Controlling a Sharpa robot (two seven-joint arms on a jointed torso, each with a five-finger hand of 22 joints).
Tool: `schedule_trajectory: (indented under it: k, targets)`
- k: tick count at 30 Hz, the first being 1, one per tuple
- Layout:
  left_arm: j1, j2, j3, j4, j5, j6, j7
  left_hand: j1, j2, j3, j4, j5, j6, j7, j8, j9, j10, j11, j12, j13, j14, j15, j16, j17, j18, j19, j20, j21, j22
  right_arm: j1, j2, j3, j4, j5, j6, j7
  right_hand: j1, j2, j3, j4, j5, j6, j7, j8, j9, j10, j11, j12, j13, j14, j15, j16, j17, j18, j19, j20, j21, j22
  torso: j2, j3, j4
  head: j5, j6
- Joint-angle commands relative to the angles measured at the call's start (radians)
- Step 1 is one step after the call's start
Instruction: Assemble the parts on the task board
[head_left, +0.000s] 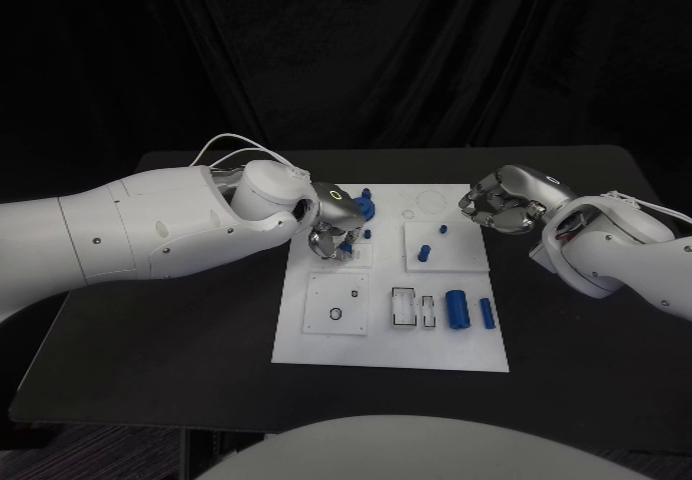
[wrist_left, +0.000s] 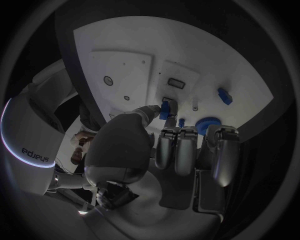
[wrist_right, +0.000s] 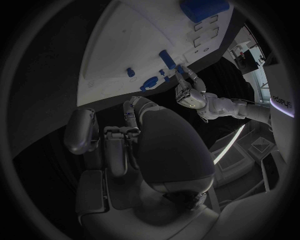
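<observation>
The left hand (head_left: 335, 222) hangs over the far left part of the white task board (head_left: 332, 345), which lies in the middle of the black worktop (head_left: 173, 300). In the left wrist view its thumb and a fingertip (wrist_left: 152, 111) pinch a small blue peg (wrist_left: 165, 109) at a raised slot on the board, while the other fingers curl in beside it. Just beyond the hand sits a round blue part (head_left: 365, 206), close to the board's far edge.

Further right, a raised white block (head_left: 440, 262) carries a short blue pin (head_left: 424, 252) and a smaller blue piece (head_left: 444, 229). Nearer the robot, a square plate with 2 small holes (head_left: 336, 303) sits on the board's left half. Beside it are 2 rectangular sockets (head_left: 415, 307), then a thick blue cylinder (head_left: 457, 309) and a thinner blue bar (head_left: 488, 313), both lying flat and just apart.

The right hand (head_left: 505, 205) hovers by the board's far right corner, fingers curled inward with nothing in them.
</observation>
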Motion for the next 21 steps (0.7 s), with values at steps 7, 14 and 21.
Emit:
schedule_trajectory:
  k: [7,14,21]
  targets:
    - [-0.002,-0.033,0.000,0.039,0.300,-0.086,-0.287,-0.047,0.021,-0.015,0.000,0.049,-0.013,-0.011,0.051,0.095,0.102,-0.018,0.004,0.263,0.106,-0.018,0.003,0.263,-0.006,0.102,-0.020,0.003,0.263,-0.002,-0.005,0.001,0.002,-0.001,0.009,-0.026,-0.002,0.006,0.009,-0.001,0.004,0.006,0.002,-0.006,0.000,0.091,0.000,-0.004,0.250,0.105,0.000,-0.002,0.260,0.001,-0.003,-0.005,-0.008,0.147,0.000,0.0002,0.0006,-0.007,0.000]
    - [-0.002,-0.048,0.000,0.055,0.374,-0.139,-0.351,-0.059,0.018,-0.024,-0.003,0.053,-0.031,-0.014,0.062,0.134,0.102,-0.022,0.004,0.263,0.106,-0.024,0.003,0.263,-0.006,0.102,-0.026,0.003,0.263,-0.002,-0.007,0.001,0.002,-0.001,0.011,-0.027,-0.002,0.006,0.009,-0.001,0.004,0.006,0.002,-0.006,0.000,0.091,0.000,-0.004,0.250,0.105,0.000,-0.002,0.260,0.001,-0.003,-0.005,-0.008,0.147,0.000,0.0001,0.0001,-0.005,0.000]
    - [-0.002,-0.058,0.000,0.078,0.387,-0.165,-0.356,-0.053,0.013,-0.026,-0.013,0.046,-0.031,-0.017,0.071,0.153,0.102,-0.024,0.004,0.263,0.106,-0.026,0.003,0.263,-0.006,0.102,-0.028,0.003,0.263,-0.002,-0.009,0.001,0.004,-0.001,0.011,-0.027,-0.002,0.006,0.009,-0.001,0.004,0.006,0.002,-0.006,0.000,0.091,0.000,-0.004,0.250,0.105,0.000,-0.002,0.260,0.001,-0.003,-0.005,-0.008,0.147,0.000,0.0004,0.0005,-0.006,0.000]
